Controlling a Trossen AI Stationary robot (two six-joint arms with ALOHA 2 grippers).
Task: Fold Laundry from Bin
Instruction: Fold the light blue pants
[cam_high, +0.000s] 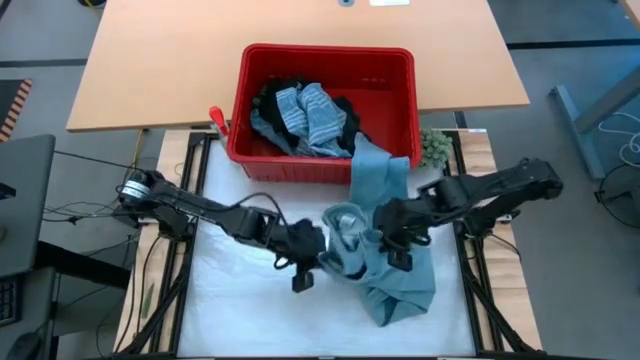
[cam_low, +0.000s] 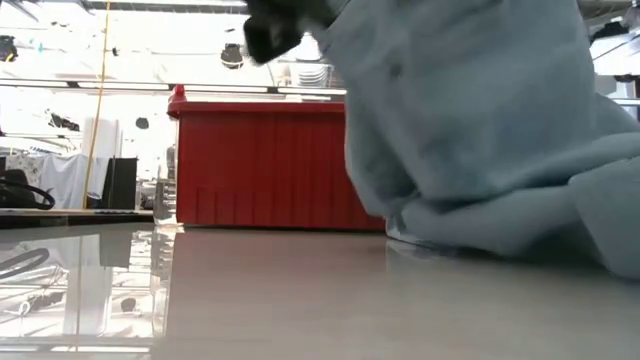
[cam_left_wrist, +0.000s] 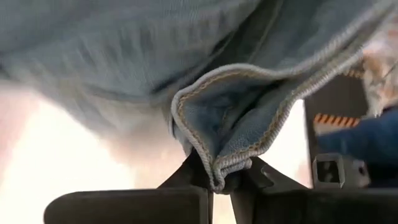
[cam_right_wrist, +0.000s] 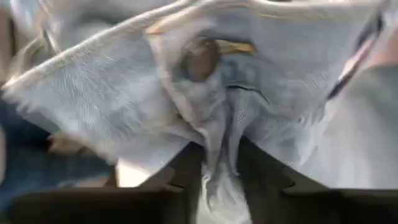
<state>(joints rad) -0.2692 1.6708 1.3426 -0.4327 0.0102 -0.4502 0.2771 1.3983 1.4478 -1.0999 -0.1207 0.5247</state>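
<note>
The table (cam_high: 230, 310) under me was covered with a pale, glossy sheet, and a wooden tabletop (cam_high: 160, 60) stretched beyond it. The bin (cam_high: 385, 95) stood at the seam between the two, red and rectangular, and in the low view its ribbed wall (cam_low: 260, 165) rose behind the bare surface. Inside it lay the rest of the laundry: a blue-white striped garment (cam_high: 310, 115) on top, with black ones (cam_high: 270, 100) tucked around it.

The light blue-grey garment (cam_high: 385, 250) was the piece I had in hand. One end hung over the bin's near rim, and from there it ran down onto the sheet and ended in a crumpled heap near the table's front edge. Seen from table height, it filled much of the right half of the picture, bunched where it met the surface (cam_low: 480, 150).

My left gripper (cam_high: 318, 250) sat at the garment's left side, just in front of the bin. Its fingers (cam_left_wrist: 193, 177) were shut tight on a folded, stitched hem (cam_left_wrist: 217, 168) of the cloth, which looped up out of the pinch.

My right gripper (cam_high: 392, 240) came in from the other side, close to the left one, with the cloth between us. Its fingers (cam_right_wrist: 186, 165) stood a little apart, with a pleat of fabric (cam_right_wrist: 217, 149) between them, near a round button (cam_right_wrist: 199, 59).

A small green fuzzy lump (cam_high: 433, 148) rested by the bin's right corner.
</note>
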